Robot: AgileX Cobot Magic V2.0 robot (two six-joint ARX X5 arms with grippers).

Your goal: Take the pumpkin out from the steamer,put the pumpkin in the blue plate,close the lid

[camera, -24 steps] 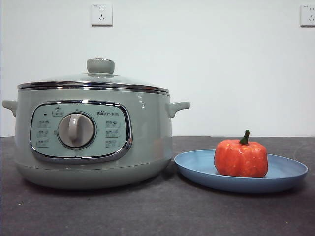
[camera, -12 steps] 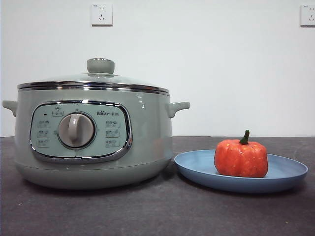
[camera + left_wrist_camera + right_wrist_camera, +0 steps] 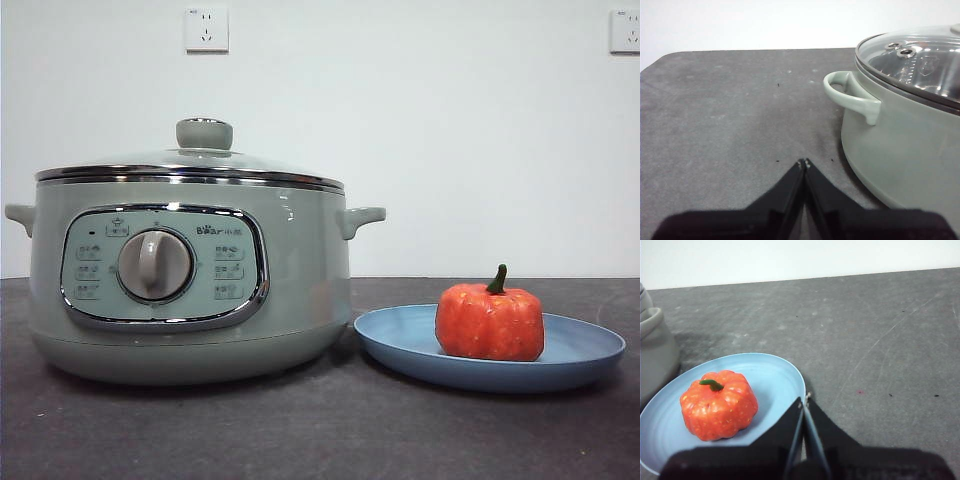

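One pumpkin point(image 3: 489, 322) sits upright in the blue plate point(image 3: 400, 340), lower right of the front view — just beside the steamer point(image 3: 300, 280), whose lid point(image 3: 204, 133) is on. Both grippers hang above the dark table point(image 3: 320, 440), empty: left gripper point(image 3: 804, 163) and right gripper point(image 3: 803, 399) with jaws pressed together.
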